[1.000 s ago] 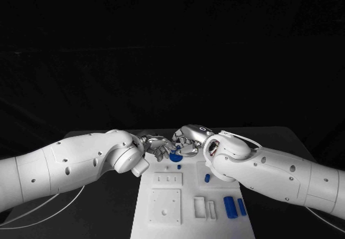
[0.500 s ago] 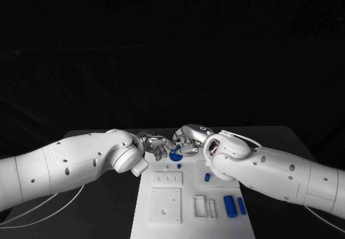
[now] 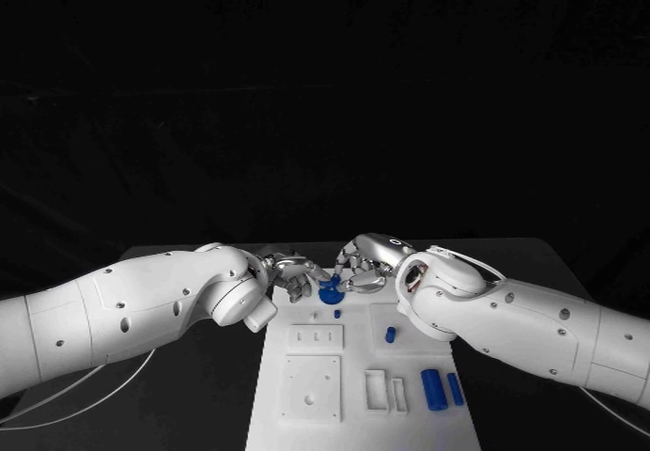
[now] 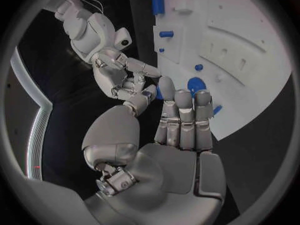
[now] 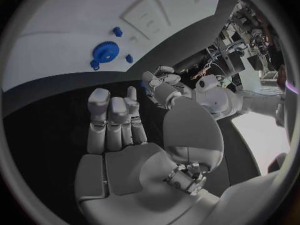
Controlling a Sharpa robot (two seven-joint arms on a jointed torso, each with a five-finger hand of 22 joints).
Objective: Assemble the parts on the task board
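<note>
The white task board (image 3: 355,376) lies in the middle of the table. A blue gear (image 3: 330,295) sits near its far edge, also seen in the left wrist view (image 4: 195,83) and the right wrist view (image 5: 106,51), with small blue pegs (image 5: 129,58) around it. My left hand (image 3: 290,272) hovers left of the gear, its fingers (image 4: 185,110) bent and together, thumb apart. A small blue piece (image 4: 159,92) shows beside its fingertips; I cannot tell whether they touch. My right hand (image 3: 365,265) hangs right of the gear, its fingers (image 5: 111,116) spread and empty.
Nearer me the board carries a small blue peg (image 3: 390,334), two blue cylinders (image 3: 434,390) at the front right, raised white blocks (image 3: 315,336) and slotted holders (image 3: 377,392). Both white forearms flank the board over the black table (image 3: 177,376).
My right arm and hand have drawn slightly to the right, away from the gear. The left hand and the parts on the board have stayed put.
</note>
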